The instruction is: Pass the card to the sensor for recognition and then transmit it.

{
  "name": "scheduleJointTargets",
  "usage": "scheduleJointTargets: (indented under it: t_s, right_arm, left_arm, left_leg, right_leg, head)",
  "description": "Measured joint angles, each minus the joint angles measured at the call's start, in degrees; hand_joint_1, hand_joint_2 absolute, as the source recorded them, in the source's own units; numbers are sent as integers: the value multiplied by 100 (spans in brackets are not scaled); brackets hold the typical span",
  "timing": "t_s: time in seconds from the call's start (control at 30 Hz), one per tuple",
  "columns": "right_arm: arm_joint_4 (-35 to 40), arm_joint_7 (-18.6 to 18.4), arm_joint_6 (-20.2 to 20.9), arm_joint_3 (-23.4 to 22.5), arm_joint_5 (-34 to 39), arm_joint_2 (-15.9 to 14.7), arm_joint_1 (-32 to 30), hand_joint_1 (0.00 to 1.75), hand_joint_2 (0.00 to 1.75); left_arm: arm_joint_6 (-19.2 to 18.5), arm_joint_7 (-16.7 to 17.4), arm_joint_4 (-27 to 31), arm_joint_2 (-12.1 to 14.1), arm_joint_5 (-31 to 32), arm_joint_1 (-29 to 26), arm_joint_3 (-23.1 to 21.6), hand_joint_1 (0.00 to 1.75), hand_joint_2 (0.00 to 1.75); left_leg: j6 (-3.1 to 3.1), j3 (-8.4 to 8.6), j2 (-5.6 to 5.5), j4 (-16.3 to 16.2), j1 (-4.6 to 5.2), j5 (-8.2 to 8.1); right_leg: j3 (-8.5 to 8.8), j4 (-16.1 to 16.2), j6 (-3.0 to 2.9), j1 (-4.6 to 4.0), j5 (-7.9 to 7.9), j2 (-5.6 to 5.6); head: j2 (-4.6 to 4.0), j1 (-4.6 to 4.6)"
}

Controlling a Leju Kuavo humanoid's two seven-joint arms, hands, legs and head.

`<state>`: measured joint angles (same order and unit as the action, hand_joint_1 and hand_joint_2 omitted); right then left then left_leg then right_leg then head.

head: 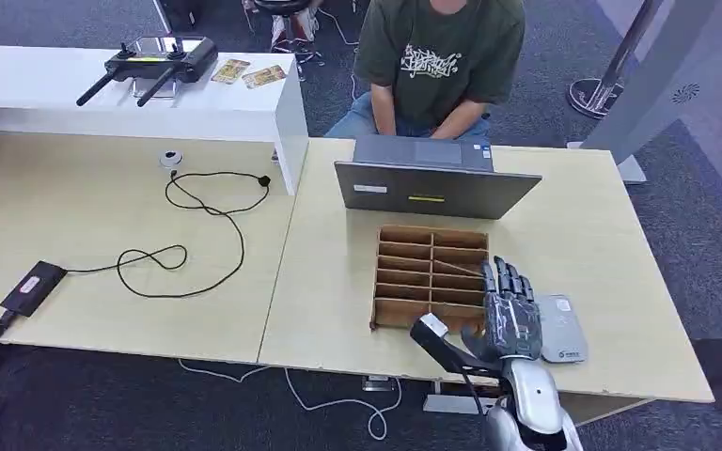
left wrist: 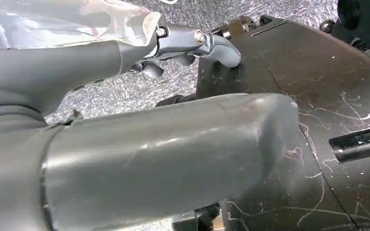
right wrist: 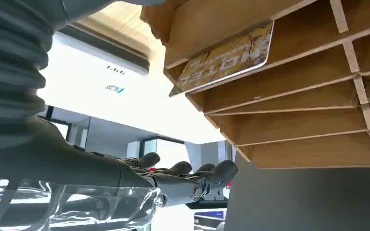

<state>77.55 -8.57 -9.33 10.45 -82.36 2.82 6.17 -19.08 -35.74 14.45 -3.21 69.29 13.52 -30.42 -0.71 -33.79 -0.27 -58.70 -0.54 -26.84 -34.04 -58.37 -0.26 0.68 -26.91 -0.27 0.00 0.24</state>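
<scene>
Lower right of the head view: our right hand hovers with fingers spread and nothing held, between the brown wooden slotted card rack and the flat grey card sensor. Our left hand hangs by the floor; we cannot tell its state. The yellow printed hotel card sits tilted in a rack slot. Beyond stands the grey open laptop, then a seated person in a green shirt.

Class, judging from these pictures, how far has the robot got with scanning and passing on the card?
Nothing looks done yet. The card sits in a slot of the wooden rack. The right hand hovers beside the rack, holding nothing. Left: gripping the card, presenting it to the grey sensor, handing it on.
</scene>
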Motion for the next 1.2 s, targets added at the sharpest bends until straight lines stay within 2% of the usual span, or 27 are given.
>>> scheduleJointTargets:
  t_s: [0.57, 1.2]
  right_arm:
    - [0, 46, -2, 7, 135, 0, -28, 0, 175]
    - [-627, 249, -52, 175, -63, 0, 446, 0, 175]
  left_arm:
    - [-2, -31, 0, 0, -2, -2, -2, 0, 0]
    - [-15, -85, 0, 0, 4, 6, -2, 0, 0]
  left_leg:
    - [0, -1, 0, 0, 0, 0]
    - [0, 0, 0, 0, 0, 0]
  right_leg:
    - [0, 0, 0, 0, 0, 0]
    - [0, -1, 0, 0, 0, 0]
  head:
    - [0, 0]
    - [0, 0]
